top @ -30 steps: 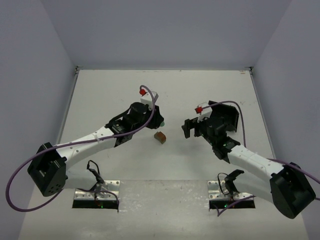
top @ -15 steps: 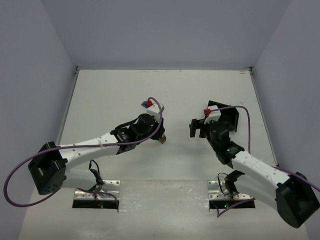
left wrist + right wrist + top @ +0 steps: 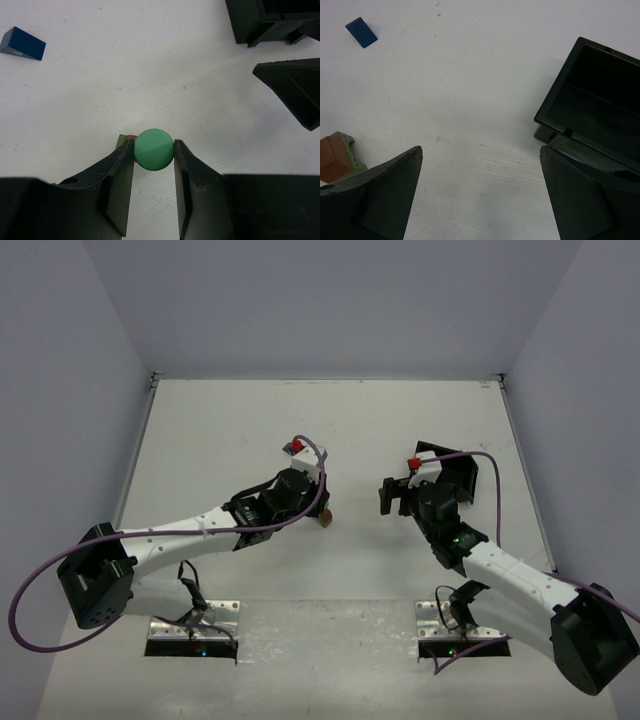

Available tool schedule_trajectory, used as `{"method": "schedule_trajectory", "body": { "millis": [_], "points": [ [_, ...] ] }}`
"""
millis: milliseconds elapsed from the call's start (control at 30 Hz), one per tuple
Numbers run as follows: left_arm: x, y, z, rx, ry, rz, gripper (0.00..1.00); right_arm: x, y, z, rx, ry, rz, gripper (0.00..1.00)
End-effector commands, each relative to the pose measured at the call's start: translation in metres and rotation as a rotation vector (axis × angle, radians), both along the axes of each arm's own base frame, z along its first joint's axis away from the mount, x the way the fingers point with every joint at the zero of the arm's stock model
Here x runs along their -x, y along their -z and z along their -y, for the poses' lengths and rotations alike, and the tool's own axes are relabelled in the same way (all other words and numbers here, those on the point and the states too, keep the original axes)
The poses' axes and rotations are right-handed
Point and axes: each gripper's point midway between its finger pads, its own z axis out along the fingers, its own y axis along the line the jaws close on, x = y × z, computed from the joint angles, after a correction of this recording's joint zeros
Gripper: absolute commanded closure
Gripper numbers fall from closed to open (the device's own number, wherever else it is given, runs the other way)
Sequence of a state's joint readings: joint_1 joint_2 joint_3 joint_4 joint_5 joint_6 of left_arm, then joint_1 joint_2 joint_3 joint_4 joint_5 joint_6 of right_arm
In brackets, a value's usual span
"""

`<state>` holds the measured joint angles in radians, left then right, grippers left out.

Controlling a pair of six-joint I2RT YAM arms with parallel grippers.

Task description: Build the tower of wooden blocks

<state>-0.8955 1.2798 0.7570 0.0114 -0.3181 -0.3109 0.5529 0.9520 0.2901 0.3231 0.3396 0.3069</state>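
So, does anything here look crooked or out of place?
Nothing is spilled or broken. The blue block lies alone, apart from the others. The brown-orange block looks off-centre on the olive block, whose end pokes out.

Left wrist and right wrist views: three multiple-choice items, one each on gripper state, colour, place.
1. The right gripper is:
A. open, empty
B. shut on a block
C. shut, empty

2. The cylinder in the left gripper is:
A. red
B. green
C. yellow

3. The blue block lies:
A. in the right gripper
B. on the cylinder
C. on the table, apart from both grippers

Key:
A: its jaws stand wide, nothing between them.
B: its green top shows between the closed jaws.
C: it sits alone, upper left in the left wrist view.
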Motion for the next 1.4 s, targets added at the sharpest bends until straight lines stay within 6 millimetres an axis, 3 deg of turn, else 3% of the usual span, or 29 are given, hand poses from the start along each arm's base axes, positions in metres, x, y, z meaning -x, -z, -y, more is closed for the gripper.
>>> {"method": "schedule_trajectory", "body": {
  "millis": [0, 533, 933, 1367],
  "points": [
    [-0.007, -0.007, 0.007, 0.020, -0.007, 0.044, 1.00, -0.009, -0.015, 0.002, -0.020, 0.036, 0.061, 0.01],
    [-0.001, 0.014, -0.001, 0.009, -0.043, -0.017, 1.00, -0.010, -0.011, 0.005, -0.012, 0.056, 0.052, 0.01],
    [-0.002, 0.006, 0.010, 0.052, -0.009, 0.010, 1.00, -0.009, -0.011, 0.003, -0.017, 0.043, 0.051, 0.01],
    [-0.003, 0.019, 0.008, 0.018, -0.022, -0.012, 0.99, -0.008, -0.011, 0.004, -0.013, 0.037, 0.054, 0.01]
  ]
}}
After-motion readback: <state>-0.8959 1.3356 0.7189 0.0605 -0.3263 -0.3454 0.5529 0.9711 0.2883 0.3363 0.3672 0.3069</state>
